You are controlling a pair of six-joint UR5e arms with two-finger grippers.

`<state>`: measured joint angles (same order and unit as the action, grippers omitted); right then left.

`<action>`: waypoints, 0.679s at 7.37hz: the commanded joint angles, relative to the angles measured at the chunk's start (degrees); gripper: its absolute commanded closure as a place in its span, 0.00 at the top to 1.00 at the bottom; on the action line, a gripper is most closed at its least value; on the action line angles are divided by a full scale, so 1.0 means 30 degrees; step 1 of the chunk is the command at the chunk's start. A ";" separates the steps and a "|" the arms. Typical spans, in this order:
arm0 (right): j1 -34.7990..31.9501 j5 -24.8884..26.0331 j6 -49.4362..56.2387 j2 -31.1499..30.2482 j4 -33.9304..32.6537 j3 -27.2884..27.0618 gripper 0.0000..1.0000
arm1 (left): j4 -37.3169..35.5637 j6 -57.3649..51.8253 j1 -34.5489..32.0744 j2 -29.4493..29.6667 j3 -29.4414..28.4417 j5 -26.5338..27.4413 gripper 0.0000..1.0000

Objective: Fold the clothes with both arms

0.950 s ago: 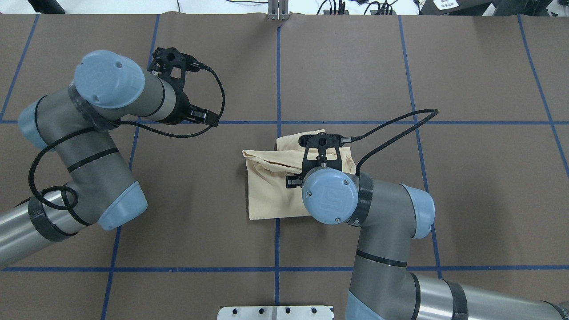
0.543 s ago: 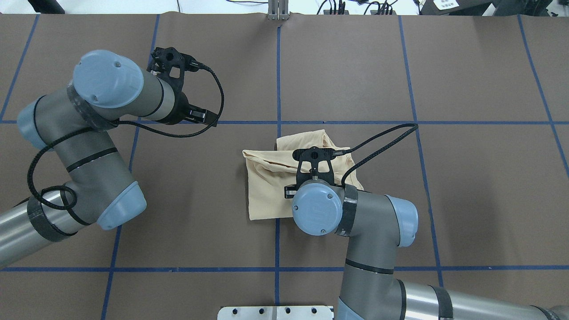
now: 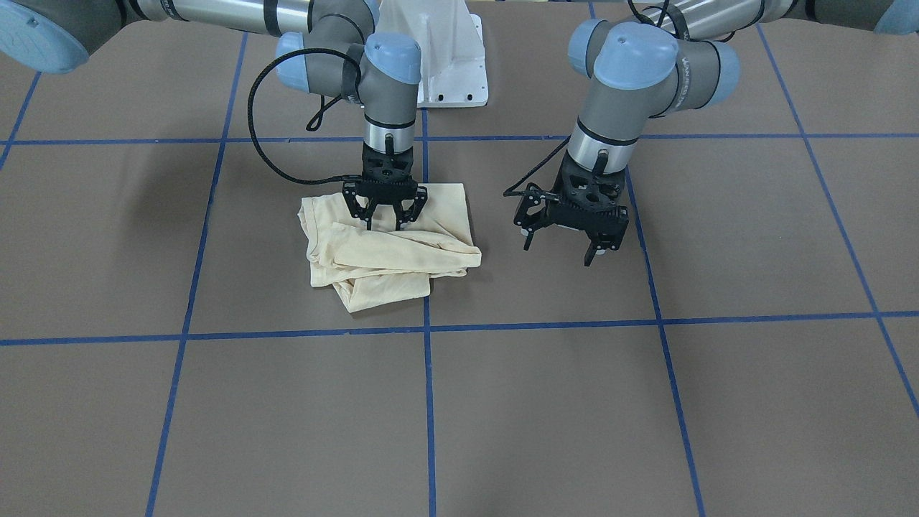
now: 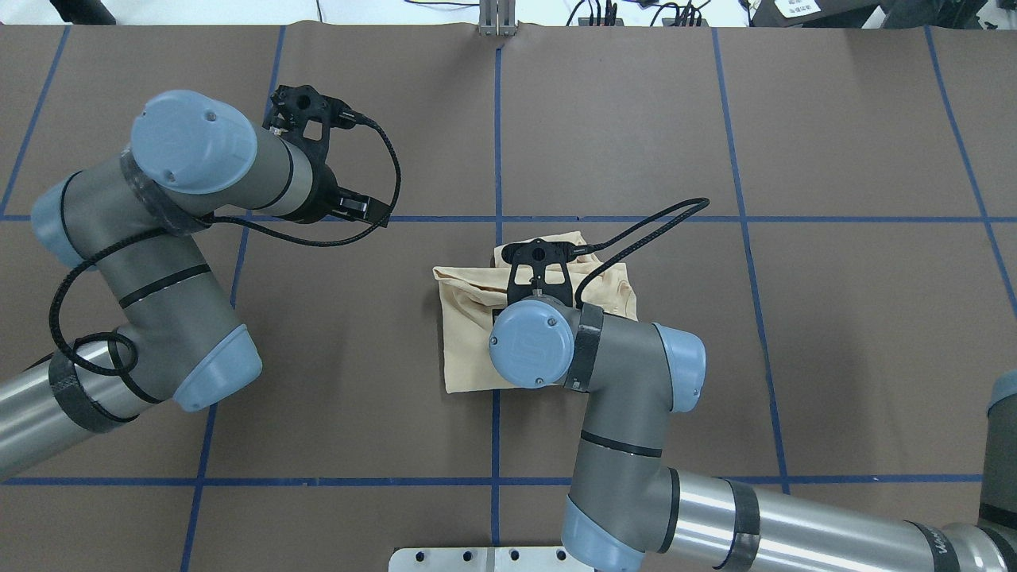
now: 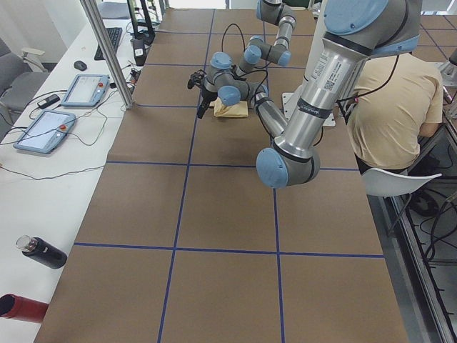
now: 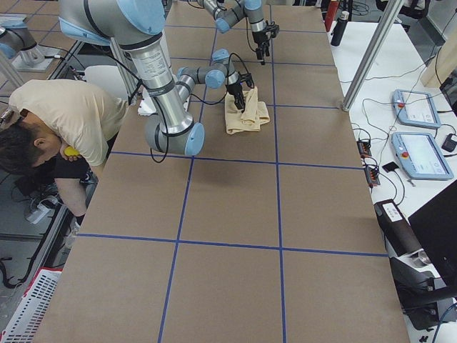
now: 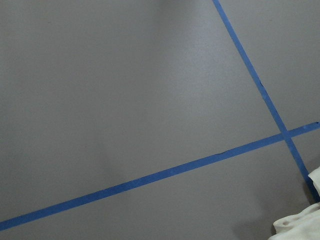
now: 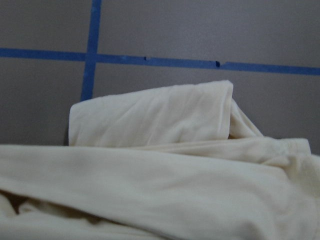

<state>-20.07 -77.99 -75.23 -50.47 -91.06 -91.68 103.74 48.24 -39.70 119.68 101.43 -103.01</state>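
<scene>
Where tape runs, shirt lies — on paper, seemingly.

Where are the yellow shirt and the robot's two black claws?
Pale cream-yellow knit shirt [image 3: 388,251]: front-facing view, its top fold.
Black two-finger right gripper [image 3: 385,224]: front-facing view, between its fingertips.
Black two-finger left gripper [image 3: 558,255]: front-facing view, between its fingertips.

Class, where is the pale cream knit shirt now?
In the front-facing view, the pale cream knit shirt lies left of centre, beneath the right end effector.
</scene>
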 commanded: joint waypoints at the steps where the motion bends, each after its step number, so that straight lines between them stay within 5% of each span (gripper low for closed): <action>1: -0.2348 0.0040 0.2650 0.0530 0.0639 0.1631 0.51 | -0.0009 0.0061 0.0020 -0.0020 0.0000 0.0000 1.00; 3: -0.3996 -0.0047 0.3539 0.2661 0.4876 0.6980 0.55 | -0.0009 0.0179 0.0050 -0.0020 0.0145 0.0000 1.00; 4: -0.4380 -0.0483 0.4210 0.3079 0.5038 0.7004 0.71 | -0.0010 0.0150 0.0050 -0.0020 0.0146 0.0000 1.00; 5: -0.4558 -0.1270 0.4130 0.3257 0.5069 0.6773 0.99 | -0.0010 0.0179 0.0050 -0.0020 0.0146 0.0000 1.00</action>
<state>-32.48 -79.51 -63.64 -42.12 -77.10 -72.20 103.72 48.72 -39.56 119.62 101.82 -103.01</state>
